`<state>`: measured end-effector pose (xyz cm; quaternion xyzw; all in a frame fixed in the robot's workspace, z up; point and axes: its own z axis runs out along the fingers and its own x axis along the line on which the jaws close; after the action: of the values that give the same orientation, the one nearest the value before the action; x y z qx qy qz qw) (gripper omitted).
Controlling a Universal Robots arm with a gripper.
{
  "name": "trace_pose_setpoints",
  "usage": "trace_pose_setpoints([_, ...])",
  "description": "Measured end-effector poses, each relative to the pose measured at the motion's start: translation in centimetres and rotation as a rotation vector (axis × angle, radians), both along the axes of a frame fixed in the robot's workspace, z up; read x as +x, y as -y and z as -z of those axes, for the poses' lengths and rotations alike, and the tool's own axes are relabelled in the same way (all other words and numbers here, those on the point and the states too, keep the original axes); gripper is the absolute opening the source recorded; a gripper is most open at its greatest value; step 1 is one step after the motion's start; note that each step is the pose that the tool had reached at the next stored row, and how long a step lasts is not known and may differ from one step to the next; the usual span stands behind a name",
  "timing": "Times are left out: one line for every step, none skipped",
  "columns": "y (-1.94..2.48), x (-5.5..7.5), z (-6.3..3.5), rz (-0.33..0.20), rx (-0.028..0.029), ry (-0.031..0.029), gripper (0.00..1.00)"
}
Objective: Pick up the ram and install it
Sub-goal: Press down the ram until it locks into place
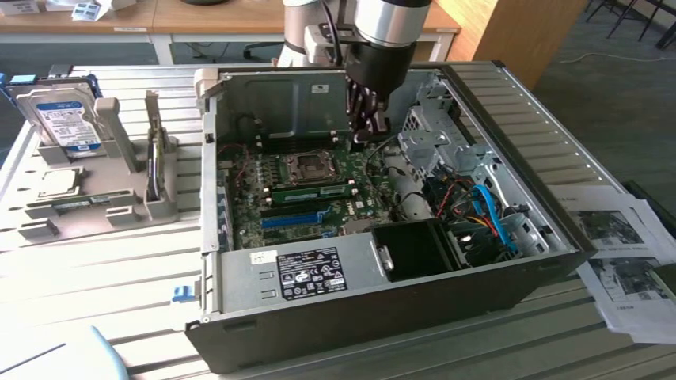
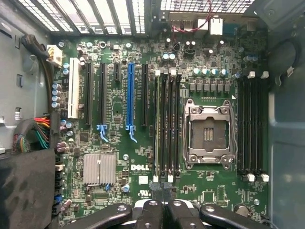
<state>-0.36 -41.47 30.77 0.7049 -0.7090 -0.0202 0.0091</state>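
Open steel computer case lying on a slatted metal surface, the green motherboard facing up. The ram, a thin green stick with a pale label, sits lengthwise in a slot beside the square silver CPU socket. The hand hangs above the board, black fingers pressed together and empty. The wrist view shows more closely a long blue slot, a ribbed grey heatsink, black memory slots. The exterior view alone shows a hard drive upright in a grey rack.
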Motion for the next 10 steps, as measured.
trace_pose_setpoints([0.00,0.00,0.08,0.000,0.0000,0.0000,0.09])
trace_pose_setpoints([0.00,0.00,0.17,0.000,0.0000,0.0000,0.09])
trace_pose_setpoints([0.00,0.00,0.25,0.000,0.0000,0.0000,0.09])
trace_pose_setpoints([0.00,0.00,0.33,0.000,0.0000,0.0000,0.09])
trace_pose_setpoints([0.00,0.00,0.41,0.000,-0.0001,0.0000,0.09])
trace_pose_setpoints([0.00,0.00,0.48,0.000,0.0000,0.0000,0.09])
trace_pose_setpoints([0.00,0.00,0.56,0.000,0.0000,0.0000,0.09])
trace_pose_setpoints([0.00,0.00,0.65,0.000,0.0000,0.0000,0.09])
trace_pose_setpoints([0.00,0.00,0.73,0.000,0.0001,0.0000,0.09])
trace_pose_setpoints([0.00,0.00,0.81,0.000,0.0000,0.0000,0.09])
